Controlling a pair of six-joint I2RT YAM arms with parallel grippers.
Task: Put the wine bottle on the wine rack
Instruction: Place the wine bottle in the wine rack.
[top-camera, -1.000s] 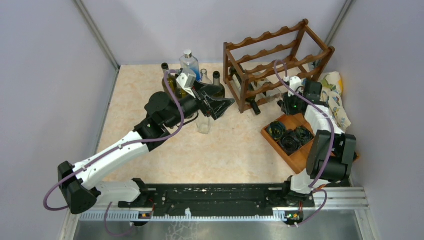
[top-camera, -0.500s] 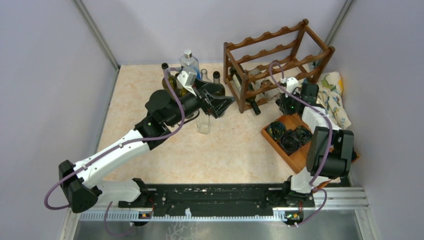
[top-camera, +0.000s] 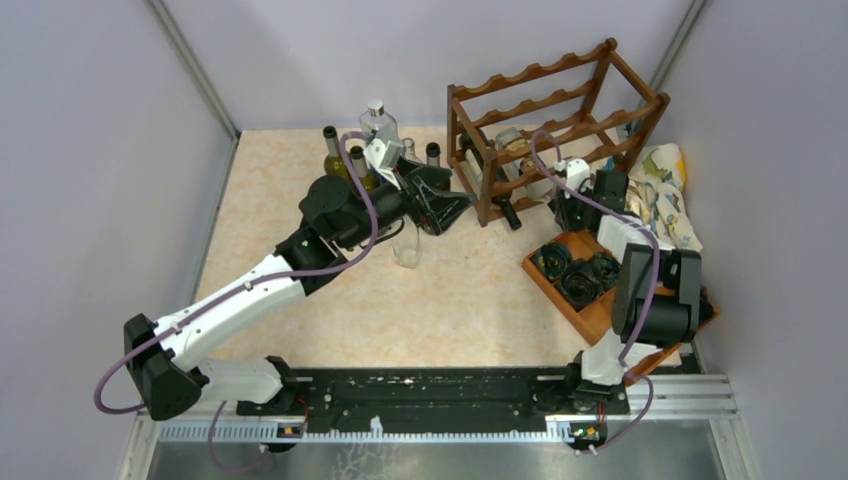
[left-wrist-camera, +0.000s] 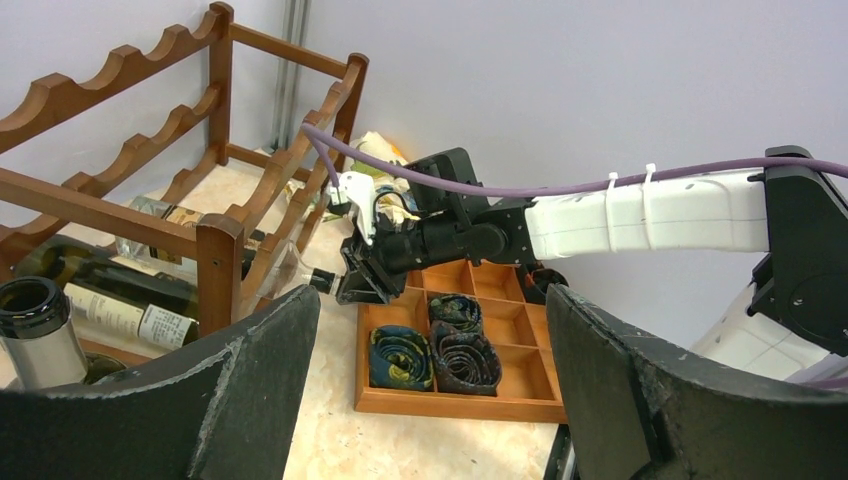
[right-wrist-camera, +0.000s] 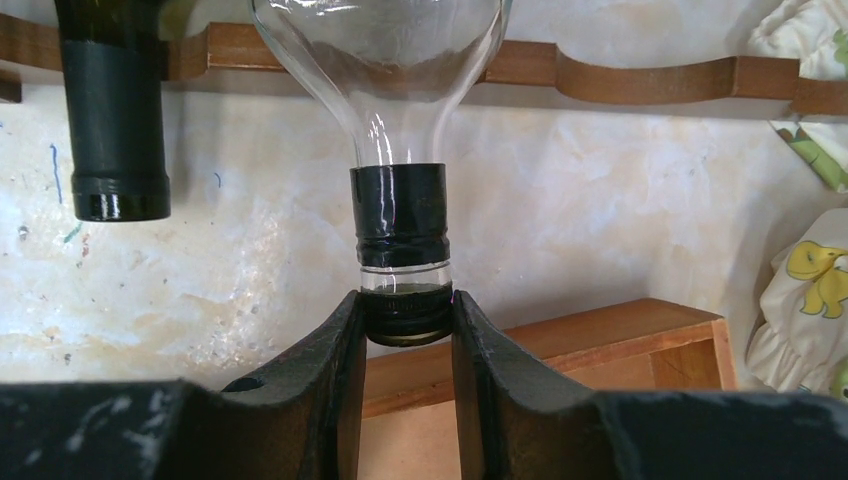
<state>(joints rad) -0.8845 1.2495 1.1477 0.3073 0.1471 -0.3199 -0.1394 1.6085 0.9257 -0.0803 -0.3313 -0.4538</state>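
The wine rack (top-camera: 540, 71), dark reddish wood with scalloped rails, stands at the back right. A clear wine bottle (right-wrist-camera: 400, 215) lies tilted in its low tier, neck pointing out toward the tray. My right gripper (right-wrist-camera: 405, 315) is shut on that bottle's dark cap, seen from the side in the left wrist view as the right gripper (left-wrist-camera: 357, 285) on the bottle (left-wrist-camera: 290, 272). My left gripper (top-camera: 445, 210) hangs open and empty left of the rack, its jaws wide in the left wrist view (left-wrist-camera: 432, 300).
A dark green bottle (right-wrist-camera: 115, 120) lies in the rack beside the clear one. Several bottles (top-camera: 378, 125) stand left of the rack, one clear (top-camera: 407, 245) under my left arm. A wooden compartment tray (top-camera: 598, 310) holds rolled ties. A patterned cloth (top-camera: 670, 195) lies at the far right.
My right gripper has moved down a little with the clear bottle's neck in it. My left arm has hardly moved, jaws still open.
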